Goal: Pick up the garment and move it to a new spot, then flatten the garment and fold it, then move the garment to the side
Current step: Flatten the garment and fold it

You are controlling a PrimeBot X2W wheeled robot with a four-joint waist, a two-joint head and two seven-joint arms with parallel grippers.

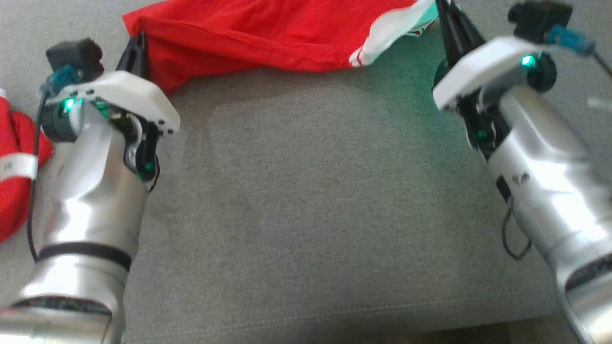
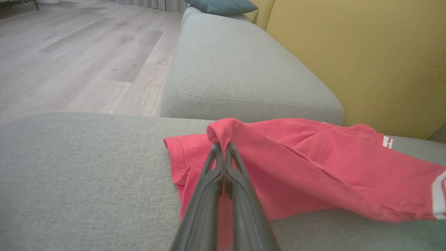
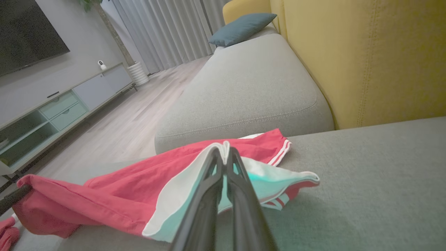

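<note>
A red garment [image 1: 267, 36] with a white and red-striped part at one end is stretched across the far side of the grey sofa seat [image 1: 311, 191]. My left gripper [image 1: 136, 50] is shut on the garment's red left end, pinched between the fingertips in the left wrist view, where the garment [image 2: 313, 164] trails off to the right. My right gripper [image 1: 447, 14] is shut on the white part at the garment's right end; in the right wrist view the white fabric [image 3: 195, 188] folds over my fingers [image 3: 209, 195] and the red cloth sags leftward.
A second red cloth with a white band [image 1: 16, 167] lies at the seat's left edge by my left forearm. A yellow backrest [image 3: 366, 59] rises behind the seat. Another grey cushion [image 2: 244, 69] and a teal pillow [image 3: 244, 28] lie beyond. Wood floor [image 2: 69, 52] runs alongside the sofa.
</note>
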